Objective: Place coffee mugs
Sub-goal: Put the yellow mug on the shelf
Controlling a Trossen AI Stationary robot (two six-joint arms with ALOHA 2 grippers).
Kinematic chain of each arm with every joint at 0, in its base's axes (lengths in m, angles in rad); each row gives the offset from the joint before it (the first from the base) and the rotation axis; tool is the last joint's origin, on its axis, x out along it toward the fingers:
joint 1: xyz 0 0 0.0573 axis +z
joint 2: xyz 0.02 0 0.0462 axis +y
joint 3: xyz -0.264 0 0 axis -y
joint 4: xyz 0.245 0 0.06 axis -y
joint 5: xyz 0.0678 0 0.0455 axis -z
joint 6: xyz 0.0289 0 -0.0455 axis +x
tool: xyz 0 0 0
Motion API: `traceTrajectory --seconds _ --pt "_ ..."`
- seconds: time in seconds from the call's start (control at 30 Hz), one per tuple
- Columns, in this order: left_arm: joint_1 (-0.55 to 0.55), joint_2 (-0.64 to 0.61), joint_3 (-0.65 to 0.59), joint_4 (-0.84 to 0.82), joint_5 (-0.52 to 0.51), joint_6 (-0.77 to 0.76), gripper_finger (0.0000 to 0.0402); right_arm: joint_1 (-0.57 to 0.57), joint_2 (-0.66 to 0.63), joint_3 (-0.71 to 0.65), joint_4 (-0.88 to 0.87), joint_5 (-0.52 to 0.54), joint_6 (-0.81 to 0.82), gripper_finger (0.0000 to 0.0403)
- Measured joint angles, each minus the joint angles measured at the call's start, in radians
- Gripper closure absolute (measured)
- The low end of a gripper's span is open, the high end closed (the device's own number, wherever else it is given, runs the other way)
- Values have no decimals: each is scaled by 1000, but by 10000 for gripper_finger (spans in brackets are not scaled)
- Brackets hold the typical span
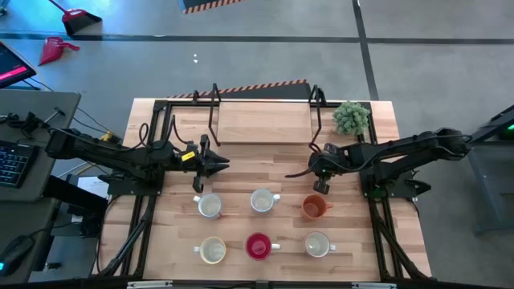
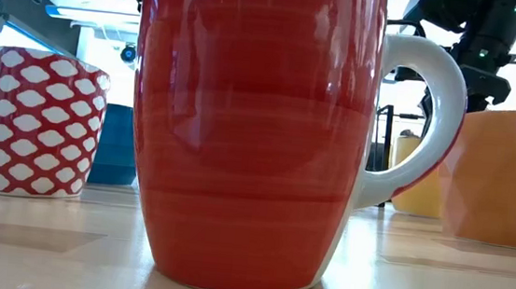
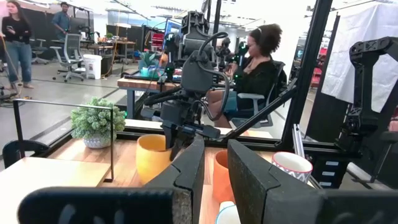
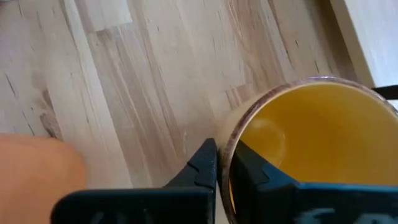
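My right gripper (image 1: 321,183) (image 4: 224,165) is shut on a yellow-orange mug (image 4: 311,143) (image 3: 152,155), behind the darker orange mug (image 1: 315,207). In the high view the arm hides the yellow mug. Five more mugs stand on their bases in two rows on the table: white (image 1: 209,206), white (image 1: 263,201), cream (image 1: 213,250), red (image 1: 258,246), white (image 1: 319,244). The low view shows a blue mug (image 2: 113,146) behind a red-lattice white one (image 2: 40,121). My left gripper (image 1: 221,164) (image 3: 214,180) hovers level over the left of the far row, open by a narrow gap and touching nothing. My right gripper pinches the yellow-orange mug's wall at the rim (image 4: 231,140), one finger (image 4: 255,171) inside the mug and the other (image 4: 202,165) outside. The fingers come from above, pointing down. The mug stays upright; whether its base (image 2: 414,207) rests on the table I cannot tell.
A small green potted plant (image 1: 351,116) stands at the far right corner, beside a raised pale board (image 1: 265,120) with black posts. Black frame rails run along both table sides. Bare wood (image 4: 124,93) lies beside the yellow mug. People sit and stand in the room beyond.
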State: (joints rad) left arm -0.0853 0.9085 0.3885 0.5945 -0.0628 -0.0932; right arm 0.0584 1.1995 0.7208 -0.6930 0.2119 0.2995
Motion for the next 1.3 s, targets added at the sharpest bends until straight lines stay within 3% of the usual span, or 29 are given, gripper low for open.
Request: traceTrajectory --seconds 0.37,0.7,1.03,1.3 --pt "0 0 0 0 0 18 342 56 -57 35 35 31 17 402" --pt "0 0 0 1 0 16 342 76 -111 309 -143 113 5 402" --pt "0 0 0 0 0 17 342 14 -1 664 -318 161 -141 403" --pt "0 0 0 0 7 12 342 -90 182 835 -395 77 -308 403"
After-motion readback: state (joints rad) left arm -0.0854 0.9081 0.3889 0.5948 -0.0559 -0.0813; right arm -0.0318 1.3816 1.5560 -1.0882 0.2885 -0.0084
